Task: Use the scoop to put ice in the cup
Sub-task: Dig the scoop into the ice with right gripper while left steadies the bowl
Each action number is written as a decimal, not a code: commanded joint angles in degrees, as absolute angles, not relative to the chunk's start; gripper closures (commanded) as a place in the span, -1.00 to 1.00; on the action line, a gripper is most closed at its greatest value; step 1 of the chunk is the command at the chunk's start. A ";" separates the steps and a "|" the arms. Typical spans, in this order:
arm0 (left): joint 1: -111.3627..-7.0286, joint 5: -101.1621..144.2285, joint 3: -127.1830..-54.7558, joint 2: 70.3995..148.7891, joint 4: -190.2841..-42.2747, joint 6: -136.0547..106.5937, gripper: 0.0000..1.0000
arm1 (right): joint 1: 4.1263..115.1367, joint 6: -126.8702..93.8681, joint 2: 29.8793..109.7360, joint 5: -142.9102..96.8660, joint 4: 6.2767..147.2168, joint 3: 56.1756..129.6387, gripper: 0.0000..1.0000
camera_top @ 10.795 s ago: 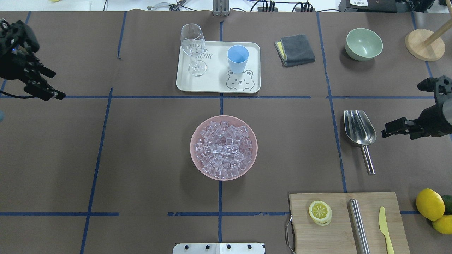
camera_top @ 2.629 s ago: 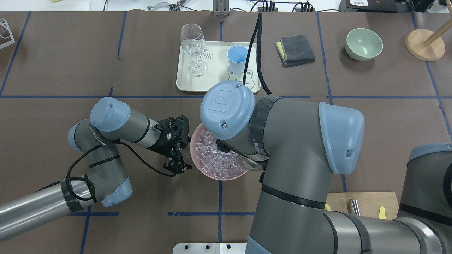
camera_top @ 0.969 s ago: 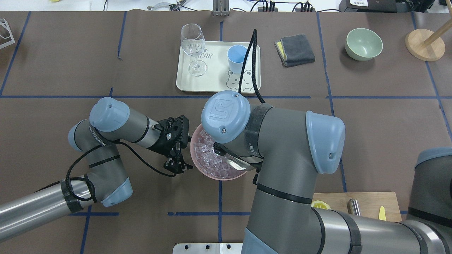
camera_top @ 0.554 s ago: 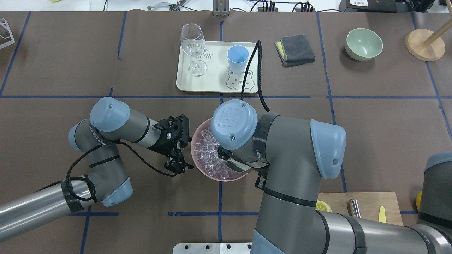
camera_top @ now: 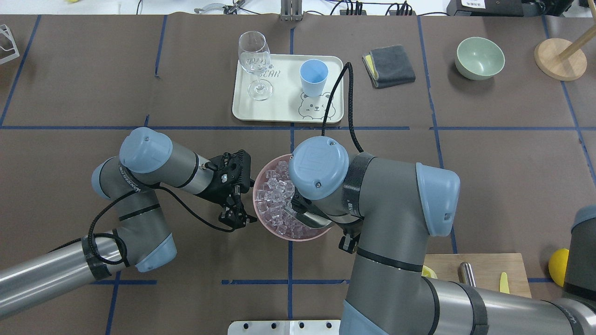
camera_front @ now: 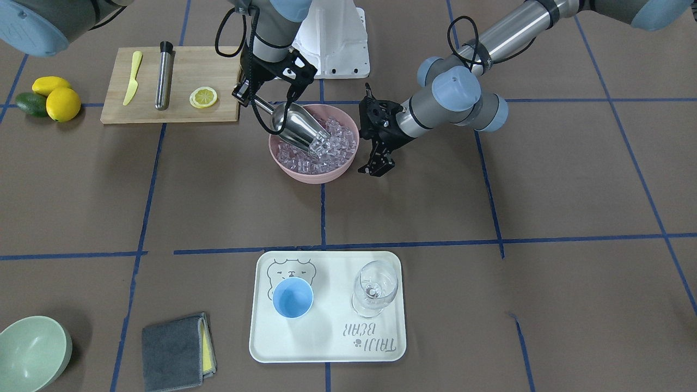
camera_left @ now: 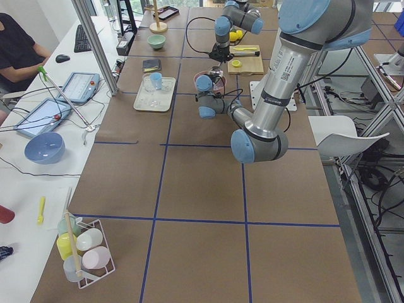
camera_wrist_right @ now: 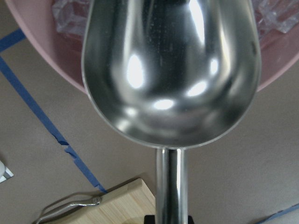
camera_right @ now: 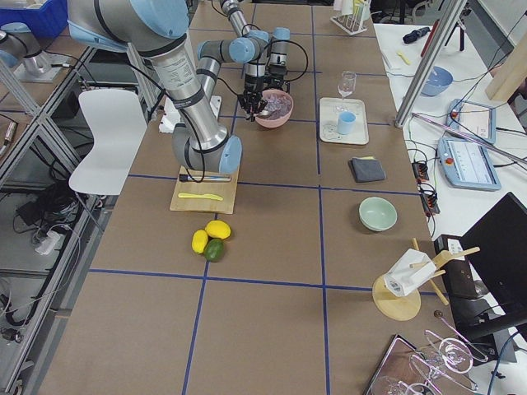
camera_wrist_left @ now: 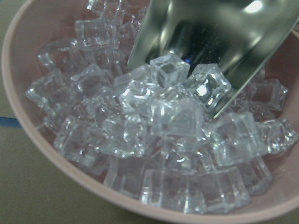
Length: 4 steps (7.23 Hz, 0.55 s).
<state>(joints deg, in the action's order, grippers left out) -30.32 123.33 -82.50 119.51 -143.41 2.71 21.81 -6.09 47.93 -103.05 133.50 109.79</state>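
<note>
— Steel scoop (camera_front: 297, 128) first: where is it?

— Tilted nose-down into the pink bowl (camera_front: 310, 173), its mouth pushed into the ice (camera_front: 335, 142). The right hand (camera_front: 251, 99) is clamped on the thin handle. From the left wrist, a few cubes sit at the scoop's lip, but I would not call it loaded.

— So how far along is this?

— About the middle, I'd judge. The scoop is picked up and is biting into the pile. The light-blue cup (camera_front: 293, 298) looks bare inside, so lifting a load, carrying it and tipping it are all left.

— And the other hand?

— The left hand (camera_front: 375, 166) hangs just beside the bowl's rim, on the side away from the handle. I cannot tell whether it touches the rim, but its fingers stand wide open.

— Room to move?

— Bare brown surface lies between the bowl and the cream tray (camera_front: 326, 348), so the carry looks open. The tight end is the cup itself. Its mouth looks narrower than the scoop's, and the wine glass (camera_front: 374, 287) stands near it on the same tray, apart from it. Cubes could spill past the rim, and a wide swing might clip the glass.
</note>
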 commanded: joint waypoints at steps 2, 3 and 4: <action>-30.41 123.40 -82.70 119.53 -143.44 2.64 -1.00 | 23.55 -5.98 48.60 -107.04 128.68 107.05 1.00; -30.50 123.40 -82.71 119.53 -143.44 2.64 -1.00 | 24.08 -5.98 49.39 -108.27 127.45 107.05 1.00; -30.50 123.40 -82.79 119.53 -143.44 2.55 -1.00 | 24.52 -5.98 50.44 -109.76 126.05 107.05 1.00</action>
